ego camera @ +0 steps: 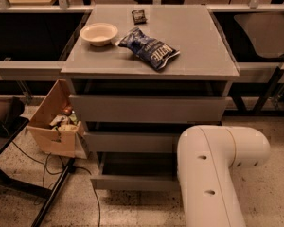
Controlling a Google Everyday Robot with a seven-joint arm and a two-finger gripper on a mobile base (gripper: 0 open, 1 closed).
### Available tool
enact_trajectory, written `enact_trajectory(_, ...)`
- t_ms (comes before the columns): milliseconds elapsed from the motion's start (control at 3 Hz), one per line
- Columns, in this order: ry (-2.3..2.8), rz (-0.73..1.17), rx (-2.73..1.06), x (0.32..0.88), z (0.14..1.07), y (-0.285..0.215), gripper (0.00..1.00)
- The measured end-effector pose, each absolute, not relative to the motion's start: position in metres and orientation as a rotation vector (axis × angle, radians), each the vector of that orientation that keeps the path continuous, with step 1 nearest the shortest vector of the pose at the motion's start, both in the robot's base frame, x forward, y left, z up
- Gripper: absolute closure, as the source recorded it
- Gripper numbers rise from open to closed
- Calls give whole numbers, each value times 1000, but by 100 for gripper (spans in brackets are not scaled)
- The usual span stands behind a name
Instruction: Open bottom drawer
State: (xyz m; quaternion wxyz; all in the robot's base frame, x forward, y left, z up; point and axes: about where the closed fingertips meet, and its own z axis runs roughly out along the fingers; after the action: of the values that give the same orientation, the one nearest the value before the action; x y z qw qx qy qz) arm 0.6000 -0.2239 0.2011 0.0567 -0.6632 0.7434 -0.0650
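Observation:
The bottom drawer point(132, 181) is the lowest of three grey slab fronts on the cabinet. It stands pulled out a little, so a strip of its shallow grey tray point(137, 164) shows behind the front. My white arm point(213, 169) rises from the lower right and covers the drawer's right end. The gripper itself is hidden behind the arm and does not show in the camera view.
The top drawer point(149, 109) and middle drawer point(130, 142) sit above. On the cabinet top point(199, 56) lie a cream bowl point(99, 33), a blue chip bag point(149, 48) and a small dark packet point(139, 16). A cardboard box point(54, 122) and cables point(61, 167) are on the floor at left.

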Motion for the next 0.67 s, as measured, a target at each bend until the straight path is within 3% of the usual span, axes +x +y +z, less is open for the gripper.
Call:
enact_trajectory(333,2293,-178,-2007,581,201,-232,100)
enact_trajectory(667,2293,-177,-2007,581,201,-232,74)
